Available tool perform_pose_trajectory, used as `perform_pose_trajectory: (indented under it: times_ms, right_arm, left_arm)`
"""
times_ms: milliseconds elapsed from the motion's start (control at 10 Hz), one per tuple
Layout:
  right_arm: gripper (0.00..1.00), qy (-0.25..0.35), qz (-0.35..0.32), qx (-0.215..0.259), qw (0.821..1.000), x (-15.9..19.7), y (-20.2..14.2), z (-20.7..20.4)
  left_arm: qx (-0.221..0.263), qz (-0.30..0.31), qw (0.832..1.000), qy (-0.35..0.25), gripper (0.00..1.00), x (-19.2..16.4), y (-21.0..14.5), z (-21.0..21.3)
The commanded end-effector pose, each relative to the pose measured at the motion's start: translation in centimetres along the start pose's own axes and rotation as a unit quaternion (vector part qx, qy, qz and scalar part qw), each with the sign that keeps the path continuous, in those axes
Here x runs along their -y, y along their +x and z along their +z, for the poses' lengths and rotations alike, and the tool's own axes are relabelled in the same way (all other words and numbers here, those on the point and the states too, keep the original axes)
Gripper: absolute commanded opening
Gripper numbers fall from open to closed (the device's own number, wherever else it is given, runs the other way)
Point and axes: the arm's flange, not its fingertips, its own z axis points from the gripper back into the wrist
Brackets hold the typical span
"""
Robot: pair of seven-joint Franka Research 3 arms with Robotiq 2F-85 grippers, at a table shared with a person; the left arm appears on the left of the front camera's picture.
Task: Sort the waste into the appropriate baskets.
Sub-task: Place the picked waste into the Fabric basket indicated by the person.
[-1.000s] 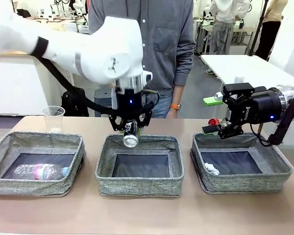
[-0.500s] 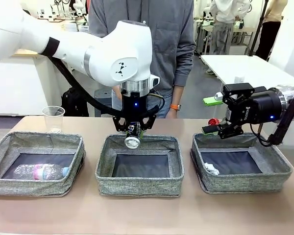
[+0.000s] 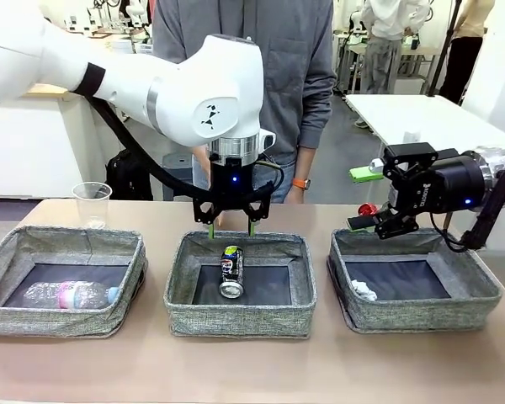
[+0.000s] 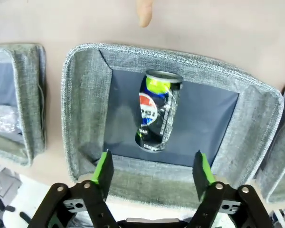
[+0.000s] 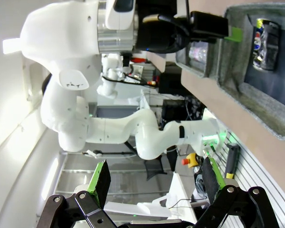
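A crushed dark patterned can (image 3: 231, 271) lies on the dark floor of the middle basket (image 3: 178, 282). My left gripper (image 3: 231, 225) hangs open just above that basket's far wall, holding nothing. In the left wrist view the can (image 4: 156, 111) lies below the open gripper (image 4: 152, 171), clear of the green pads (image 4: 103, 167). The left basket (image 3: 8, 252) holds a clear bottle with a pink label (image 3: 67, 295). A white paper wad (image 3: 364, 290) lies in the right basket (image 3: 480, 295). My right gripper (image 3: 379, 220) hovers open over that basket's far left corner.
A clear plastic cup (image 3: 91, 202) stands on the table behind the left basket. A small red object (image 3: 366, 209) sits on the table behind my right gripper. A person stands at the far edge, with a fingertip (image 4: 145, 14) near the middle basket.
My left gripper has opened, and the dark can has dropped from it onto the floor of the middle basket. The right arm has not moved.
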Motion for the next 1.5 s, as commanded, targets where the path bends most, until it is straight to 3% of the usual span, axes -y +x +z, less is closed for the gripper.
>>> perform_pose_trajectory:
  times_ms: [0, 300, 400, 600, 800, 1000, 1200, 1300, 1400]
  right_arm:
    - [1.00, 0.012, -0.006, 0.006, 1.000, -0.4, 0.1, -0.1]
    - [1.00, 0.012, -0.006, 0.006, 1.000, -0.4, 0.1, -0.1]
    - [1.00, 0.012, -0.006, 0.006, 1.000, -0.4, 0.1, -0.1]
    - [1.00, 0.012, -0.006, 0.006, 1.000, -0.4, 0.1, -0.1]
    - [1.00, 0.012, -0.006, 0.006, 1.000, -0.4, 0.1, -0.1]
    - [1.00, 0.012, -0.006, 0.006, 1.000, -0.4, 0.1, -0.1]
    - [1.00, 0.012, -0.006, 0.006, 1.000, -0.4, 0.1, -0.1]
    - [1.00, 0.012, -0.006, 0.006, 1.000, -0.4, 0.1, -0.1]
    - [1.00, 0.012, -0.006, 0.006, 1.000, -0.4, 0.1, -0.1]
  left_arm:
    - [-0.003, -0.003, 1.000, 0.001, 1.00, 0.0, 0.0, 0.2]
    - [-0.010, -0.001, 1.000, -0.007, 1.00, 0.0, 0.2, 0.8]
    - [-0.023, -0.014, 0.999, -0.023, 1.00, -0.2, 0.5, 2.9]
    - [-0.078, -0.081, 0.986, -0.127, 1.00, -2.2, 1.4, 12.5]
    - [-0.107, -0.124, 0.948, -0.274, 1.00, -6.2, 1.9, 18.3]
    - [-0.109, -0.131, 0.899, -0.404, 1.00, -11.5, 2.3, 20.2]
    - [-0.112, -0.126, 0.839, -0.518, 1.00, -18.8, 2.2, 18.8]
    - [-0.116, -0.096, 0.831, -0.535, 1.00, -22.4, 2.1, 16.7]
    - [-0.129, -0.120, 0.788, -0.590, 1.00, -25.9, 1.4, 14.4]
